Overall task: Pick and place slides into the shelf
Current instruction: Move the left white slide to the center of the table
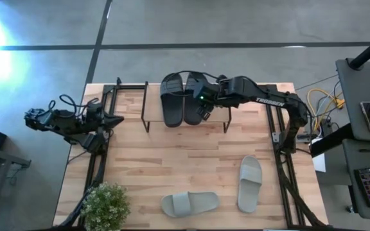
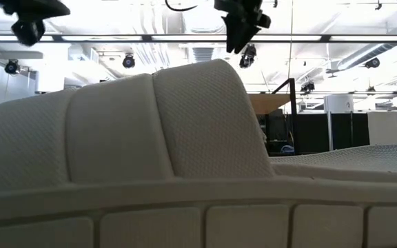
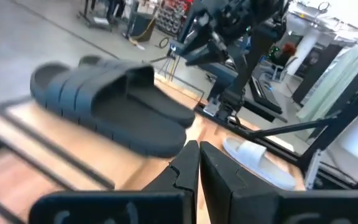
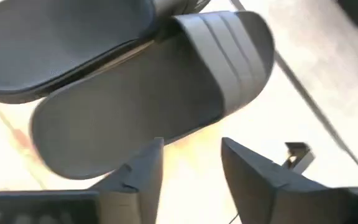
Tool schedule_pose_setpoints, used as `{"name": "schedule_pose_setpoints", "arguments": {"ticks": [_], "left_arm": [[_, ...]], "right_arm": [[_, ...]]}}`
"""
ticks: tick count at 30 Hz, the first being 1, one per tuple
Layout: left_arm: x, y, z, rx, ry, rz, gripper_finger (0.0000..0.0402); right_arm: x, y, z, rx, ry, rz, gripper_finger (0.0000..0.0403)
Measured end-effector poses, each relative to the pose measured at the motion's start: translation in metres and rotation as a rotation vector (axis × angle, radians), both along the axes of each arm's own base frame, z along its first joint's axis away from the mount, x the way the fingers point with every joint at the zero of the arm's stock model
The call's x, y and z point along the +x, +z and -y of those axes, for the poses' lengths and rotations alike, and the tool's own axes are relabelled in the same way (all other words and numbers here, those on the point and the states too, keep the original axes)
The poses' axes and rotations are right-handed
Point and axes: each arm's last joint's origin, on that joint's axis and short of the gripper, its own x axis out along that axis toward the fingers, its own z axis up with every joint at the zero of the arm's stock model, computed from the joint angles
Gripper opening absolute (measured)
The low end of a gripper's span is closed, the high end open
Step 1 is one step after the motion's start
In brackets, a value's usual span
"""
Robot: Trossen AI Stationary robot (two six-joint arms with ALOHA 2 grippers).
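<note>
Left end effector [image 1: 115, 119] rests clenched at the bench [image 1: 191, 160] 9 o'clock edge. Plant [image 1: 105, 206] at 7 o'clock. Two dark slides [image 1: 184, 97] lie side by side on the shelf [image 1: 148, 109] at 12 o'clock. Right end effector [image 1: 204, 113], fingers released, sits beside them; its arm [image 1: 262, 99] reads "TROSSEN". Two pale slides [image 1: 250, 183] lie at 5 o'clock. Grey concrete floor [image 1: 204, 25].

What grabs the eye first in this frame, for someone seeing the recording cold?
Two black wide-strap slides lie side by side on the low wood-topped wire shelf at the table's far edge, with the right gripper open just above them. Two pale grey-green slides wait on the light wooden table near its front edge, beside a small green potted plant. The left gripper rests shut at the table's left side.
</note>
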Motion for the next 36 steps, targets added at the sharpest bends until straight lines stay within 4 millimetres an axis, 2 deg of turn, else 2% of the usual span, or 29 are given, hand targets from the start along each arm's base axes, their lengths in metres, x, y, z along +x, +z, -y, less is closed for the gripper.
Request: {"name": "schedule_pose_setpoints", "arguments": {"ticks": [6, 8, 12, 16, 20, 25, 31, 36], "left_arm": [[0.02, 0.034, 0.004, 0.131, 0.046, -0.003, 0.0], [0.022, 0.046, 0.004, 0.137, 0.053, -0.005, 0.0], [0.025, 0.056, 0.005, 0.16, 0.052, -0.011, 0.0], [0.025, 0.053, 0.005, 0.166, 0.051, -0.034, 0.0], [0.024, 0.043, 0.006, 0.176, -0.001, -0.103, 0.0], [0.023, 0.038, 0.007, 0.179, -0.094, -0.152, 0.0], [0.019, 0.034, 0.008, 0.217, -0.156, -0.199, 0.0], [0.013, 0.029, 0.008, 0.205, -0.25, -0.243, 0.0]], "right_arm": [[-0.008, -0.002, 0.005, 0.095, -0.105, 0.001, 0.0026], [-0.014, -0.006, 0.01, 0.18, -0.153, -0.023, 0.0016], [-0.018, -0.015, 0.014, 0.373, -0.171, -0.038, 0.0013], [-0.014, -0.017, -0.001, 0.401, -0.142, -0.044, 0.0013], [-0.008, -0.017, -0.038, 0.423, -0.092, -0.035, 0.0013], [-0.004, -0.017, -0.099, 0.533, -0.104, 0.037, 0.0013], [-0.002, -0.032, -0.175, 0.721, -0.286, 0.197, 0.0013], [-0.002, -0.057, -0.228, 0.872, -0.475, 0.386, 0.0013]]}}
